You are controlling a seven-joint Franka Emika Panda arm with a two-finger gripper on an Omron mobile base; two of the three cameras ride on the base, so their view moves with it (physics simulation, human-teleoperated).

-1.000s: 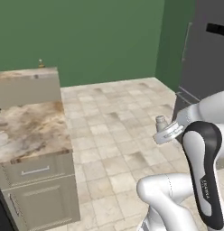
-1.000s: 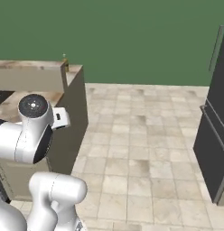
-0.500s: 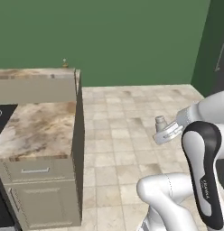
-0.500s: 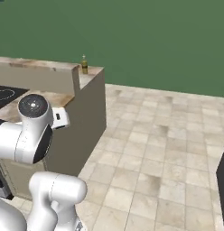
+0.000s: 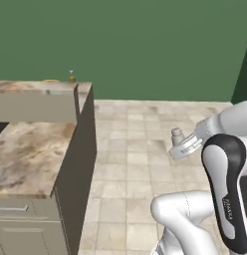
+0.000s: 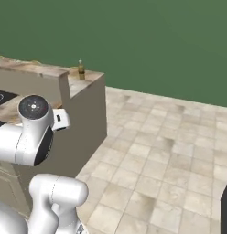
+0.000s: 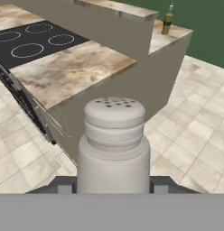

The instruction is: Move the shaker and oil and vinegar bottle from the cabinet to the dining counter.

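The silver-grey shaker [image 7: 114, 144] stands upright between my gripper's [image 7: 113, 186] fingers, which are shut on its body. From the left base view the shaker [image 5: 177, 134] sits in the gripper [image 5: 180, 145] over the tiled floor, right of the counters. The olive-yellow oil and vinegar bottle [image 5: 71, 76] stands upright near the end of the raised dining counter [image 5: 36, 87]. The bottle [image 6: 81, 70] and the counter [image 6: 46, 70] also show in the right base view, as do the bottle [image 7: 167, 20] and the counter [image 7: 175, 32] in the hand view. The cabinet is out of view.
A lower marbled worktop [image 5: 26, 154] with drawer fronts [image 5: 21, 234] lies in front of the raised counter. It carries a black cooktop [image 7: 32, 43]. Tiled floor [image 6: 165, 155] stretches to the green wall. A dark appliance edge [image 6: 226, 212] stands at the far right.
The whole picture has shifted: the base has moved, so the counter end and the bottle now appear closer and more central. The shaker stays in the gripper's grip.
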